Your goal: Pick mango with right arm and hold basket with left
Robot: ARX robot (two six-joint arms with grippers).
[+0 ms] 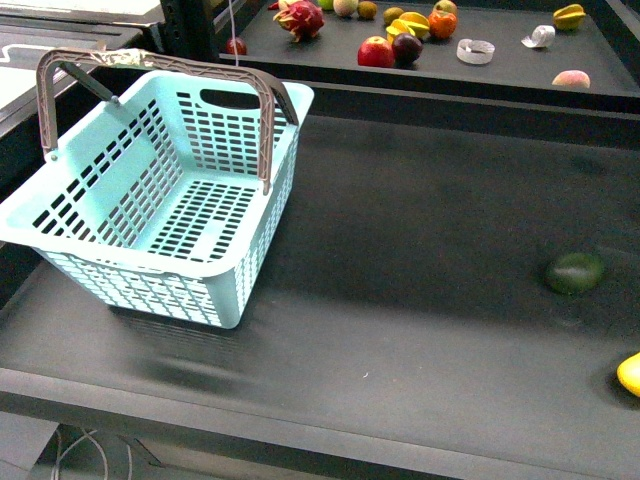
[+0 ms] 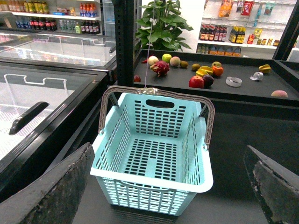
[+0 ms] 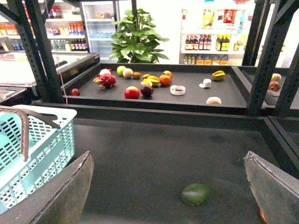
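The light-blue basket (image 1: 150, 290) stands empty at the left of the dark table, both grey-brown handles raised. At the far right edge lies the yellow mango (image 1: 630, 374), partly cut off by the frame. Neither arm shows in the front view. In the left wrist view, my left gripper (image 2: 169, 147) is open just short of the basket (image 2: 145, 198), its fingers wide on either side and touching nothing. My right gripper (image 3: 168, 154) is open above the table, empty. The right wrist view does not plainly show the mango.
A dark green oval fruit (image 1: 574, 272) lies left of and beyond the mango, and between the right fingers (image 3: 195, 193). The raised back shelf (image 1: 500, 80) holds several fruits and tape rolls. A glass-topped freezer (image 2: 42, 93) stands left of the table.
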